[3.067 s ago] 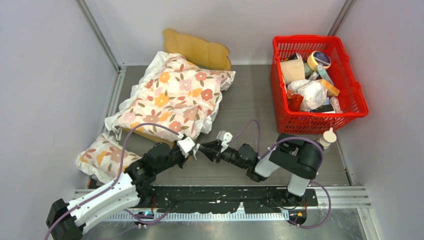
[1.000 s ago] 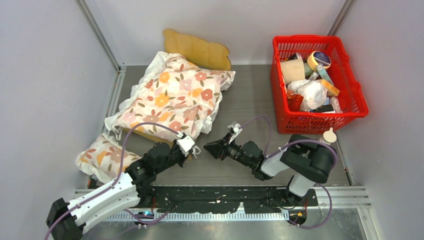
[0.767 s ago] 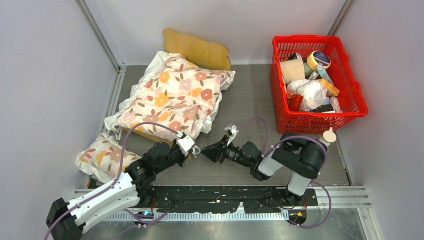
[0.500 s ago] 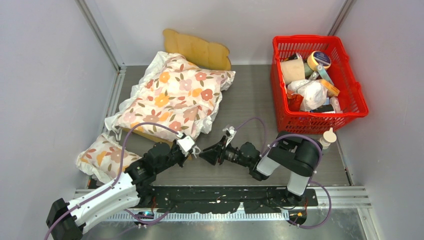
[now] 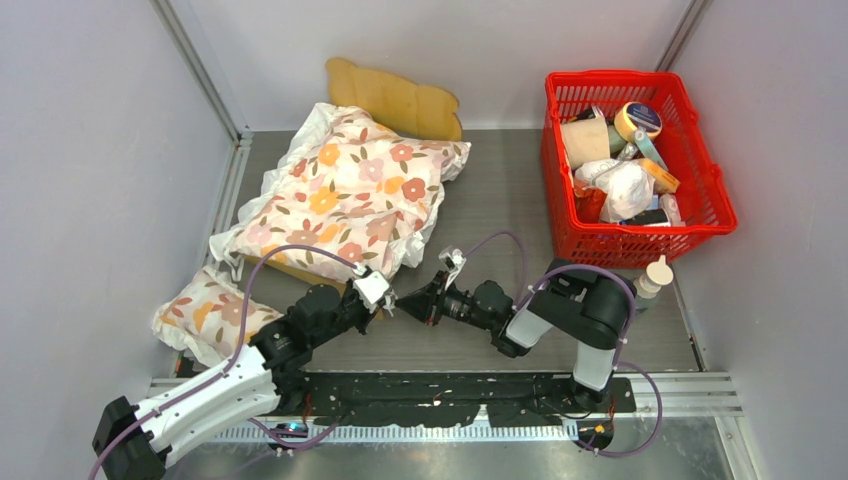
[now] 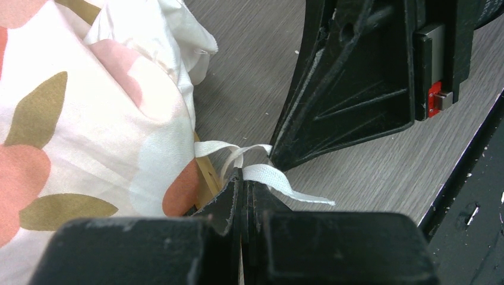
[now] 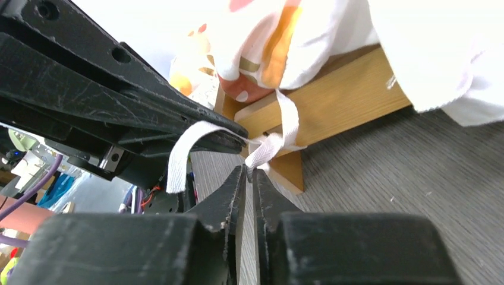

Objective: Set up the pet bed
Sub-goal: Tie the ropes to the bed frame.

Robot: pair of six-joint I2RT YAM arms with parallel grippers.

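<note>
The grey wood-grain table (image 5: 500,200) carries the pet bed (image 5: 395,100) on its left half. The bed's long axis runs on a slant from the scalloped headboard at the far wall down toward the near left. Only that headboard and a strip of pale, smooth-sanded rail show, since the floral cushion (image 5: 345,195) lies puffed and crumpled over the frame, its white frilled edge spilling past the sides. The bed's near right corner points at both arms, and the grippers meet tip to tip just off it, the left one reaching in from the near left and the right one from the right, equally near. The left gripper (image 6: 243,178) has its fingers pressed flat together on the white ribbon tie (image 6: 261,173), a thin, limp woven strip that loops out from under the cushion at the corner post. The right gripper (image 7: 249,172) has its fingers nearly together with only a sliver between them, its tips touching the same ribbon, though I cannot tell whether they actually pinch it. Tying likely needs both strands drawn away from the post.
</note>
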